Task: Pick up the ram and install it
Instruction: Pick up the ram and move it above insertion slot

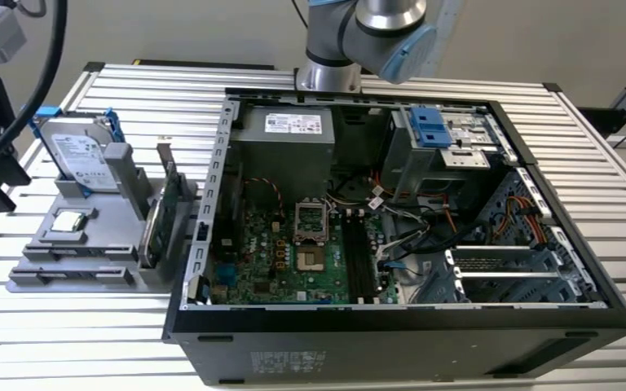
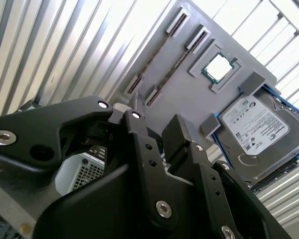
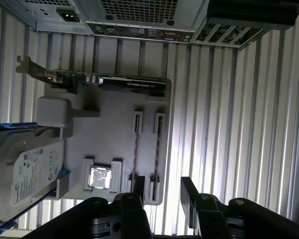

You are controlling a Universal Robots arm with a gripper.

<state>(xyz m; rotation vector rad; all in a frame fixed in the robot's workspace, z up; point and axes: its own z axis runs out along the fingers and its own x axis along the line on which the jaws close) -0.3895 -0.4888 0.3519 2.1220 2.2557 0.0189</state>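
Gripper [image 3: 163, 181] fingers spread, ram [image 3: 135, 152] edge-on in grey holder [image 3: 114, 129], just beyond fingertips

You are in a robot lab or workshop, not a home. Your robot arm [image 1: 373, 37] rises at the far side of a table [image 1: 585, 147] made of shiny metal slats. An open computer case [image 1: 400, 342] lies on it, with its motherboard [image 1: 291, 252] showing. Beside it, a gray holder [image 1: 41, 273] keeps spare parts in their own spots: a hard drive [image 1: 74, 151], a processor chip [image 1: 68, 220] and a green card [image 1: 152, 232].
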